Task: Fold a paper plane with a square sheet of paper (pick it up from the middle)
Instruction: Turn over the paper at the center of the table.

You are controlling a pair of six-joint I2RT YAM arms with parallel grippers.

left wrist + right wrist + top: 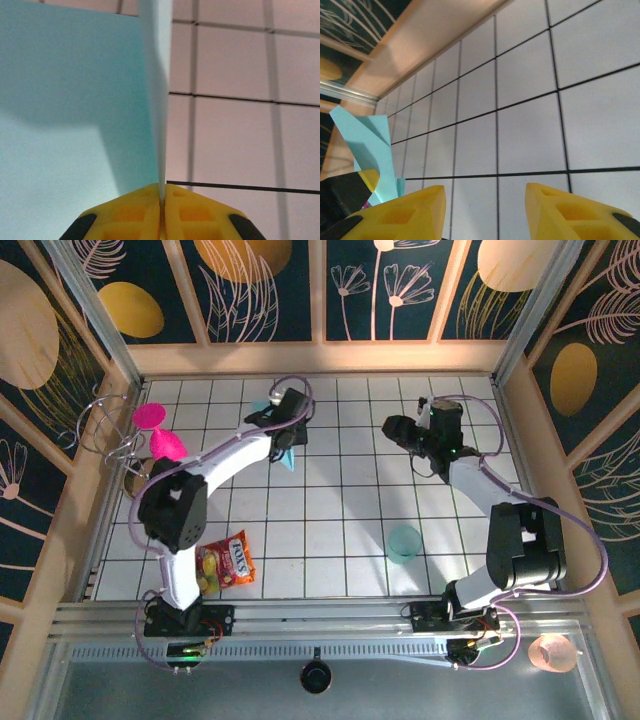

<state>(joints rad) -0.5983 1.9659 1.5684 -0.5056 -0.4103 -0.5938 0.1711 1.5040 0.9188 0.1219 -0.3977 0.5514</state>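
Jaws of the left hand [161, 200] are pressed together on a thin edge of the paper [65, 125], which rises upright from the pinch and spreads leftward, cut off by the frame's top and left edges. From above, that hand sits over the far left tiles of the desk [340, 510], its arm and wrist covering most of the sheet. Only pale blue slivers show there, and the folds are hard to make out. The right hand [485, 195], jaws spread and holding nothing, hovers well apart to the right, facing the paper, whose lower part is hidden behind the left hand's dark body. A teal cup [404, 542] and a snack bag [226, 562] sit nearer the bases.
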